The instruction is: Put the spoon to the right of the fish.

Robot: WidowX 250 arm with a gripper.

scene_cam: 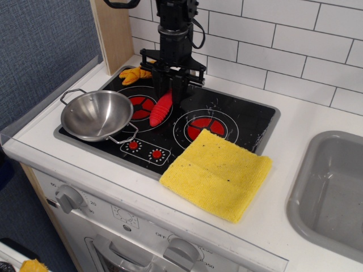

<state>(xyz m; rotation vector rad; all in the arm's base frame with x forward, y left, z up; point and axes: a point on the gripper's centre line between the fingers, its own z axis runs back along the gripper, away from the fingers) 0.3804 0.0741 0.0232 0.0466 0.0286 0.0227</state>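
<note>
I see my hand clenched on the upper end of the spoon, whose ribbed red handle hangs tilted down toward the near left over the black stove. The fish lies at the stove's far left corner, just left of the hand. A steel pan sits near left on the stove and a yellow cloth overlaps its near right edge. On the oven front I can read only "OFF" and some dial numbers
</note>
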